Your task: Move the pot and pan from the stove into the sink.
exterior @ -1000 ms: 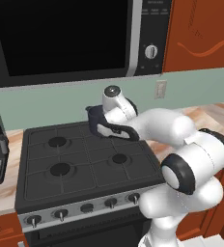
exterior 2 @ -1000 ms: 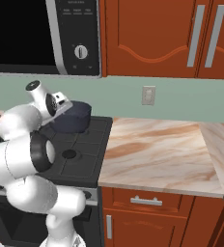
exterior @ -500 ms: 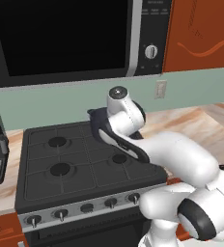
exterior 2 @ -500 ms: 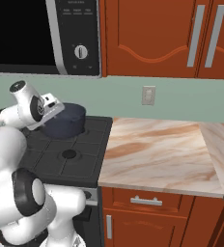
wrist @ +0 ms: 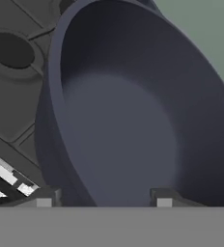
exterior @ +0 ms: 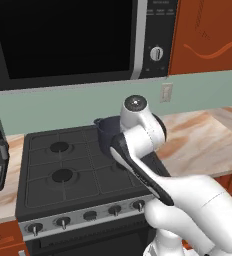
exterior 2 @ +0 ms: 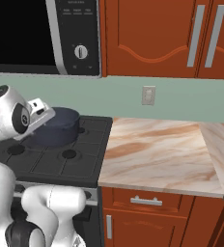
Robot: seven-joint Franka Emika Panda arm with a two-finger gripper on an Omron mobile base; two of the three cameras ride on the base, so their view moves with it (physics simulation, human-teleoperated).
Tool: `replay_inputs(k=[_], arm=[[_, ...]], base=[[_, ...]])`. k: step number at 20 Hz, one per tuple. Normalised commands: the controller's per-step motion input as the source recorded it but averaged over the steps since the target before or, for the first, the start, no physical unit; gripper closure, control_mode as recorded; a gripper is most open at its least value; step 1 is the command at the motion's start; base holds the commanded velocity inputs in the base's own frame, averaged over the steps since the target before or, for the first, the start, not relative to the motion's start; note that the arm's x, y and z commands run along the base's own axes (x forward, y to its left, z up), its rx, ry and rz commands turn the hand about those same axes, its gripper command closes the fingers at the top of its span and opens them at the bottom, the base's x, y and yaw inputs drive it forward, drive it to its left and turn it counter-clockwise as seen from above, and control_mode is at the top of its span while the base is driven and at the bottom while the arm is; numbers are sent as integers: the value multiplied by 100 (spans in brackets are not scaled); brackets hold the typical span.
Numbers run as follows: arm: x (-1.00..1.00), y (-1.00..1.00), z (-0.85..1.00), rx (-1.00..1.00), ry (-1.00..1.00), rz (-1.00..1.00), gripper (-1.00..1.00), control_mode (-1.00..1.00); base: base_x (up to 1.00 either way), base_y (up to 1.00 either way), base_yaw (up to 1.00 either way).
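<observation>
While one pot (exterior 2: pixel 57 126) sits on one stove (exterior: pixel 68 172), claw (wrist: pixel 103 197) straddling its wall, grip uncertain, four burners.

Your arm (exterior: pixel 188 200) is glossy white all over, built from fat rounded segments that swell at the joints like smooth shells, with dark charcoal bands and seams showing where one segment meets the next. You can see a round grey cap with a darker ring on the end of the upper joint (exterior: pixel 136 103), and a long black strip running down the side of the link below it. From the right, the wrist (exterior 2: pixel 10 116) is a white ball with a dark circular face, and a small boxy white block (exterior 2: pixel 38 107) sits on the hand beside it.
</observation>
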Motion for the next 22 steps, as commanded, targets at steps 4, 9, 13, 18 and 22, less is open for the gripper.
replay_inputs(k=[4,9,13,18,22], arm=[[-88,-9,24,0,-6,5,100,-100],[-90,-9,18,0,-8,7,100,-100],[-91,-7,16,0,-12,7,100,-100],[-86,-1,18,-1,-15,8,100,-100],[-79,0,25,0,-20,8,100,-100]], base=[[0,0,0],[0,0,0],[0,0,0],[0,0,0],[0,0,0]])
